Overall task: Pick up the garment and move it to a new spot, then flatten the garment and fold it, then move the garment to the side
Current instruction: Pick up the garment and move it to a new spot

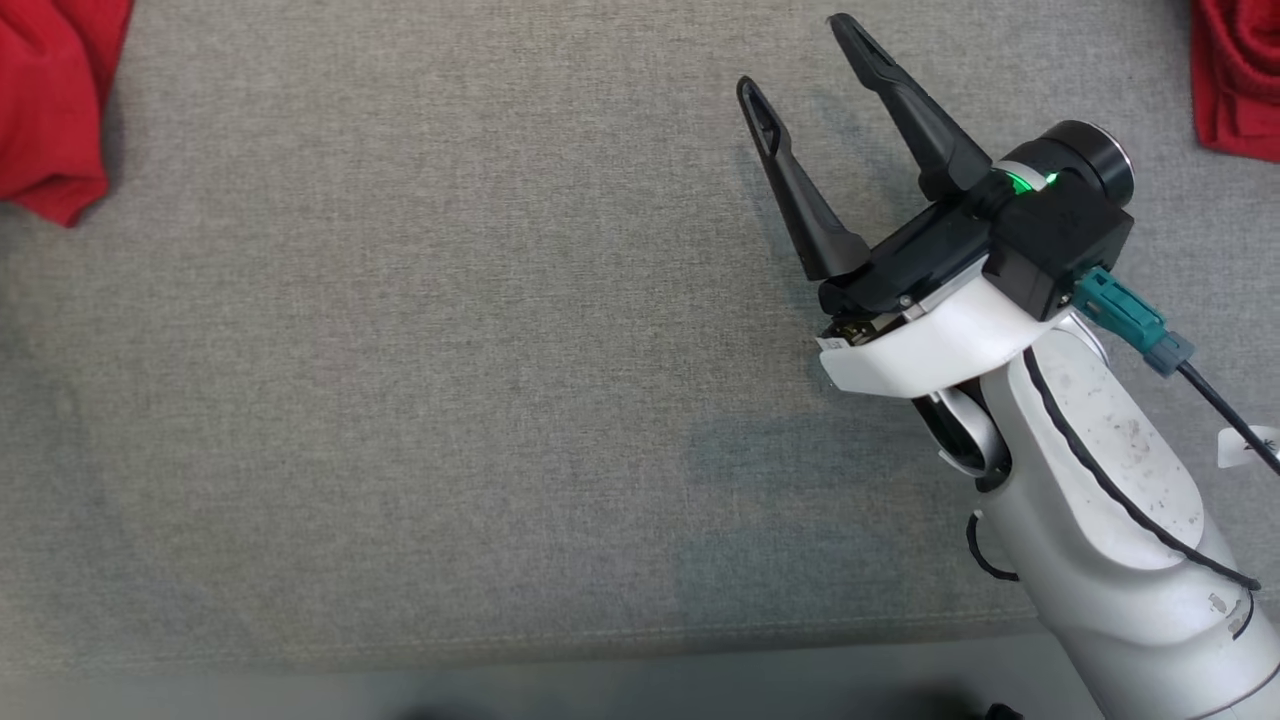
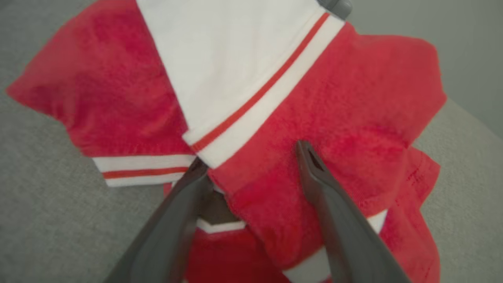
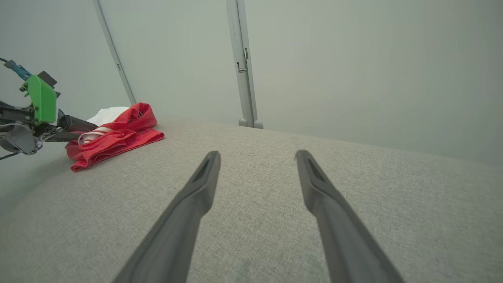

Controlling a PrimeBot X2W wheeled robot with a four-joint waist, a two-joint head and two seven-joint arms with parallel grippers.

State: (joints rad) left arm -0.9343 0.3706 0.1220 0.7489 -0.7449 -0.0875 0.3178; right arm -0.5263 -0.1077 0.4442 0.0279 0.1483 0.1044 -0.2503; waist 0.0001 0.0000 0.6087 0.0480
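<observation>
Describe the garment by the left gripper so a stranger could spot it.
On the grey fabric surface, look far left, by the open left gripper. The garment there is a crumpled red heap; unlike the red cloth at far right, it shows a white panel and red-striped white bands.

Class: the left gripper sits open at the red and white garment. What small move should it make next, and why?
Probably close the left gripper on the garment. Its open fingers appear to straddle a raised red fold and hold nothing yet. The right gripper hangs open over the grey surface, well away from the garment.
</observation>
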